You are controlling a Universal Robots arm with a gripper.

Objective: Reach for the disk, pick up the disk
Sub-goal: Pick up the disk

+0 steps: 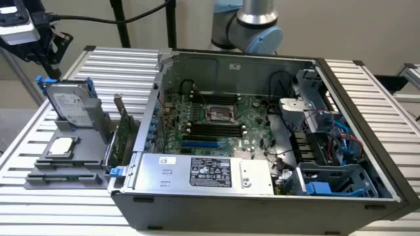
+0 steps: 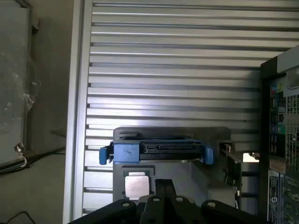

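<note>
The black gripper (image 1: 51, 65) is hanging nose-down just above the flat silver-grey, blue-framed metal disk (image 1: 68, 104), which is standing upright in the grey holder (image 1: 66, 173) on the slatted desk (image 1: 121, 66); the jaws are closed

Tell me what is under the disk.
The disk stands on edge in a grey holder on the slatted table. Its lower edge is covered by the holder, so how it seats cannot be seen.
</note>
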